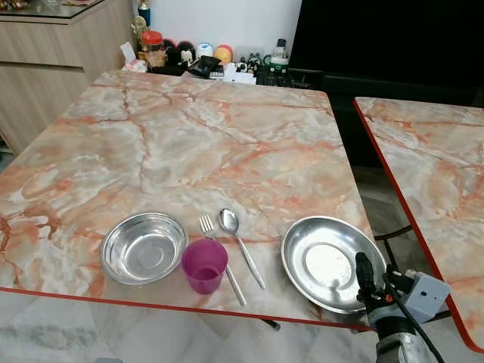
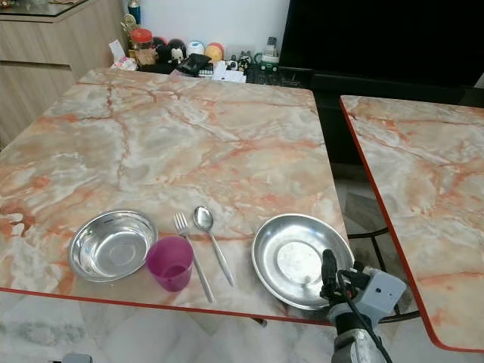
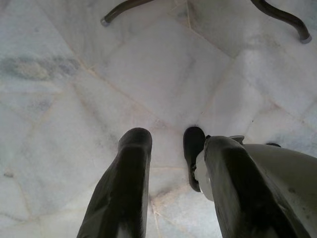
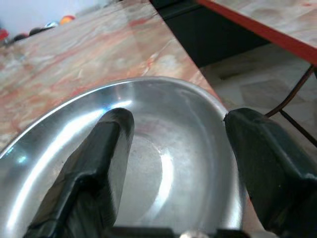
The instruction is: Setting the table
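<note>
Along the near edge of the marble table (image 1: 227,136) lie a steel bowl (image 1: 144,247), a purple cup (image 1: 204,265), a fork (image 1: 221,257), a spoon (image 1: 240,246) and a shallow steel plate (image 1: 333,261). My right gripper (image 1: 363,274) is at the plate's near right rim. In the right wrist view it (image 4: 176,119) is open, with one finger (image 4: 99,163) over the plate's inside (image 4: 163,148) and the other (image 4: 270,163) outside the rim. My left gripper (image 3: 176,141) hangs open over the pale floor with nothing in it.
A second marble table (image 1: 431,174) stands to the right, with a narrow strip of floor between the two. Jars and small items (image 1: 204,60) crowd the far edge. A wooden cabinet (image 1: 45,68) is at the far left. Curved table legs (image 3: 124,7) rest on the floor.
</note>
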